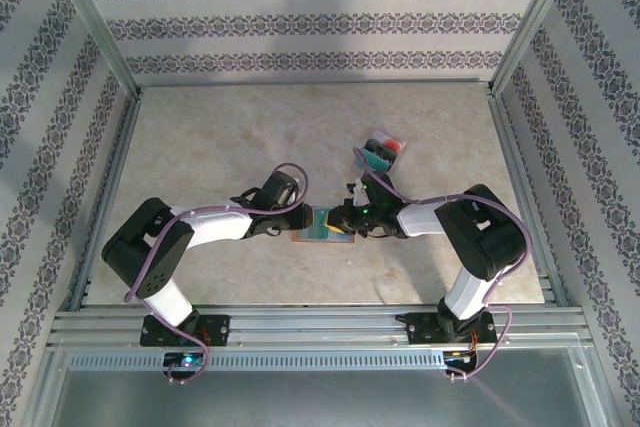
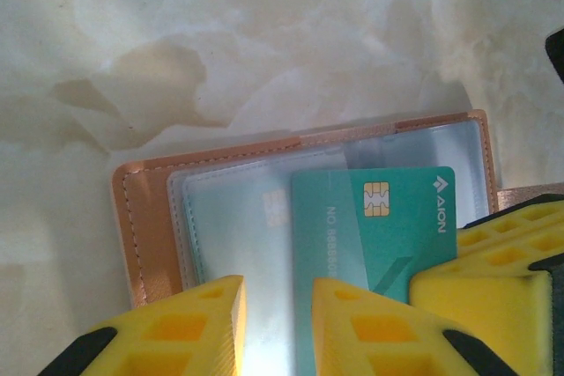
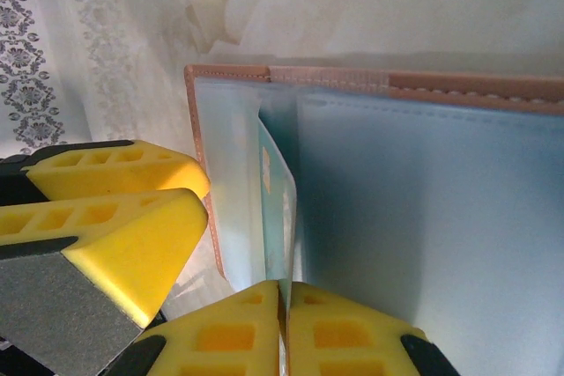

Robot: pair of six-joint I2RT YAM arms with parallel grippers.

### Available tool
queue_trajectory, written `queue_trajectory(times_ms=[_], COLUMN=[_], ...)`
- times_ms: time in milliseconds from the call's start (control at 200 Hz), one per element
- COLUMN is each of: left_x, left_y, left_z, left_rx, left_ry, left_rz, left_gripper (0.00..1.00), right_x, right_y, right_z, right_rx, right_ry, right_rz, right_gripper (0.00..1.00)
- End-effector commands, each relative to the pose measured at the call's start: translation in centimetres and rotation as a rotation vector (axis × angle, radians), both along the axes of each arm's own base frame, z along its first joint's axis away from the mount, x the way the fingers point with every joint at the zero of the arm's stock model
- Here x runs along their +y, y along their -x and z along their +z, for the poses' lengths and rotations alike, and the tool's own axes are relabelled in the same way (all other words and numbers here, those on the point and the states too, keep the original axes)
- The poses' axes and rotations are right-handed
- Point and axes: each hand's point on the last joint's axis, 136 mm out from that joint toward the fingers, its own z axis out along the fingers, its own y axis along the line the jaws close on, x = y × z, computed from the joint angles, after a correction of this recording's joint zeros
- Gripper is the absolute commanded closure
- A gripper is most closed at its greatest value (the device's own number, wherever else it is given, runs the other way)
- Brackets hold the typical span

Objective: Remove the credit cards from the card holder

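The pink card holder (image 1: 322,231) lies open on the table between both grippers. In the left wrist view its clear pockets (image 2: 233,217) face up, and a teal credit card (image 2: 388,226) sticks partway out of one toward the right. My right gripper (image 3: 284,292) is shut on that card's edge (image 3: 278,187); its yellow fingers (image 2: 480,279) also show at the card's right end. My left gripper (image 2: 278,288) hangs slightly open over the card holder (image 2: 145,217), one finger over the clear pocket and the other over the card's inner end.
A teal card and a red one (image 1: 383,150) lie in a small pile behind and to the right of the card holder. Patterned walls and metal rails (image 1: 300,322) enclose the marbled tabletop (image 1: 220,137).
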Motion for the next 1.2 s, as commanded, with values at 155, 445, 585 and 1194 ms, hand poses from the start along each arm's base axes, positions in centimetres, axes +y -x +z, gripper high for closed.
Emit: queue_trajectory(times_ms=[155,445,585,1194], left_x=[-1.5,-1.7,-1.0,1.0], left_y=[-0.1,0.2,0.4,0.0], left_z=[0.9,0.1,-0.9,-1.7], left_rx=[-0.026,-0.01,0.019,0.054], left_ry=[0.01,-0.021,-0.044,-0.072], left_rz=[-0.05,-0.062,-0.024,0.025], left_gripper=[0.73,0.72,0.73,0.76], right_x=[-0.3,-0.3,-0.3,-2.2], right_y=[0.5,0.4,0.5,0.5], right_z=[-0.9,-0.8,-0.6,0.7], right_rx=[0.014,0.013,0.014,-0.006], right_ry=[0.056,0.056,0.06,0.141], right_rz=[0.007,0.005,0.006,0.02], right_gripper=[0.9,0.9,0.9,0.9])
